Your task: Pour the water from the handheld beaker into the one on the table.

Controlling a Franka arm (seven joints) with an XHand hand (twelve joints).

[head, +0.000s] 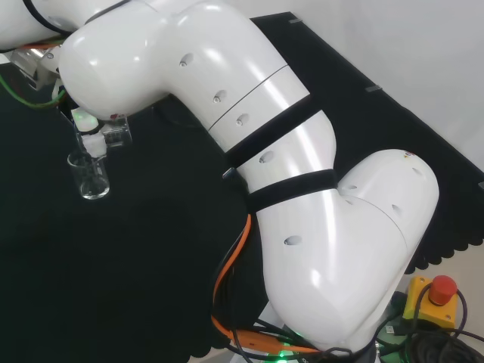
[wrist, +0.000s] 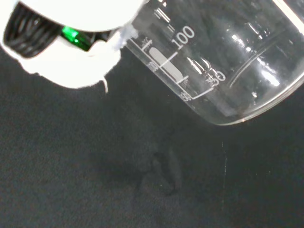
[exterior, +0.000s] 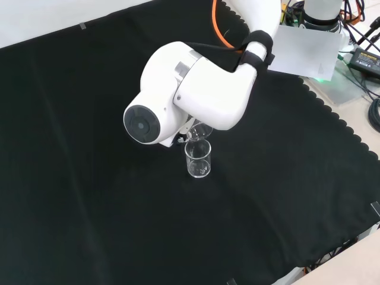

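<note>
A clear glass beaker (head: 93, 180) (exterior: 198, 160) stands upright on the black cloth. Just above its rim hangs a second clear beaker (exterior: 200, 132) (head: 117, 132), tilted toward it. The wrist view shows this handheld beaker (wrist: 223, 61) large and on a slant, with printed graduation marks. The hand (wrist: 71, 52) (head: 92, 142) lies against its wall, curled round it, and is mostly hidden behind the arm's link (exterior: 196, 89) in the front view. I cannot tell how much water either beaker holds.
The arm's big white links (head: 287, 174) take up the head view's right. An orange cable (head: 227, 272) runs by the base, with a red stop button (head: 442, 287) beside it. The cloth's scalloped edge (exterior: 341, 127) and loose gear (exterior: 309, 53) lie at the front view's right.
</note>
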